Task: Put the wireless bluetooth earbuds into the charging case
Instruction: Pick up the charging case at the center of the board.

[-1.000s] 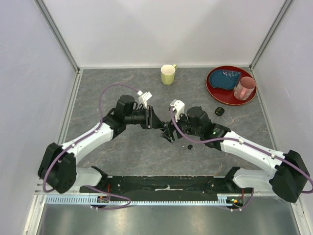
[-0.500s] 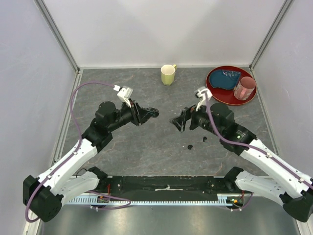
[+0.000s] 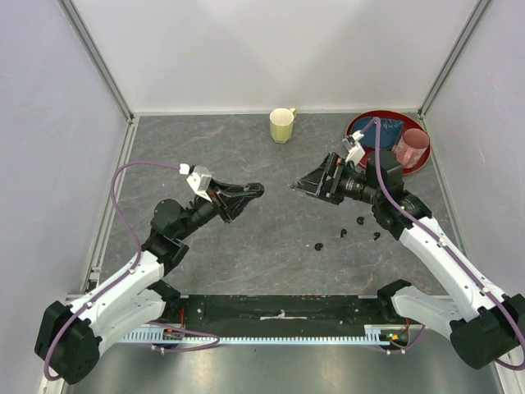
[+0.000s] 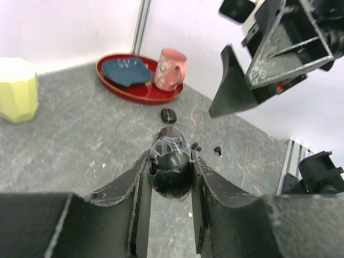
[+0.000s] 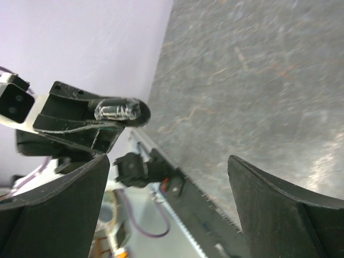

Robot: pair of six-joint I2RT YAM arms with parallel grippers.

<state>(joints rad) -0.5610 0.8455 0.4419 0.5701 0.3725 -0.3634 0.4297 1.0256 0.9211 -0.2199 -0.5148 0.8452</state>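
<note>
My left gripper (image 3: 250, 191) is shut on a glossy black rounded case (image 4: 171, 167) with a clear crinkled film on top, held above the table; it also shows in the right wrist view (image 5: 121, 111). My right gripper (image 3: 304, 185) is open and empty, raised, facing the left one across a gap; its jaws stand wide apart (image 5: 169, 161). Several tiny black earbud bits (image 3: 361, 220) lie on the table under the right arm (image 3: 319, 245) (image 3: 342, 233); some show in the left wrist view (image 4: 196, 147).
A yellow mug (image 3: 281, 125) stands at the back. A red tray (image 3: 361, 150) at the back right holds a blue cloth (image 3: 384, 131) and a pink mug (image 3: 410, 148). A second small black oval (image 4: 169, 115) lies near the tray.
The two grippers have drawn apart from mid-table. The right arm swung back towards the tray, uncovering more black bits. The left gripper still holds the black case.
</note>
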